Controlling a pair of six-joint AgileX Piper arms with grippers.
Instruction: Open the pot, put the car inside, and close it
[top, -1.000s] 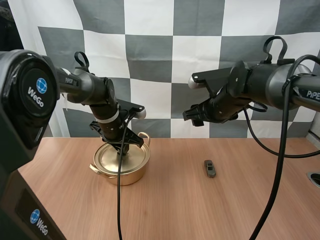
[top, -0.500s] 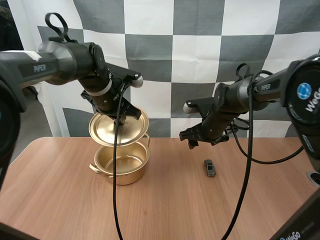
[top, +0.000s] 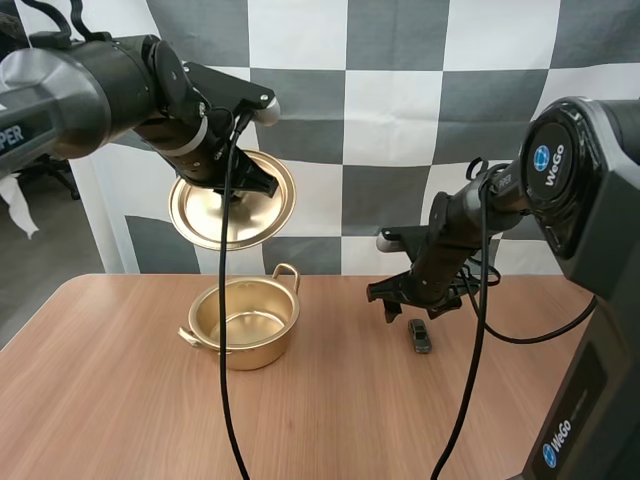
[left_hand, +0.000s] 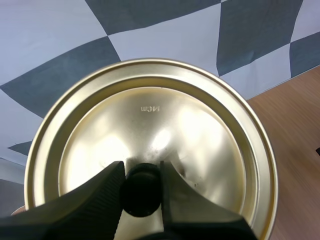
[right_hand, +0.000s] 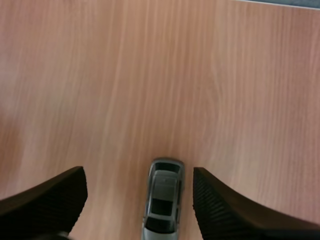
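One pot (top: 243, 322), one lid (top: 232, 200), one car (top: 420, 335), two grippers.

The left gripper (left_hand: 141, 172) grasps the lid by its black knob (left_hand: 142, 195), a finger (left_hand: 95, 197) pressed to each side of it. The lid hangs tilted from those tips, well above the pot and clear of its rim. The pot stands open on the table (top: 330, 410) below them, bare wood all round it. The left arm is raised high, wrist bent down.

The right gripper (right_hand: 139, 175) is released, its fingers (right_hand: 50, 200) spread wide with nothing in them. The car lies on the table between them, touching neither, nearer one than the other. The right arm stoops low, tips close over the wood. Open table lies between car and pot.
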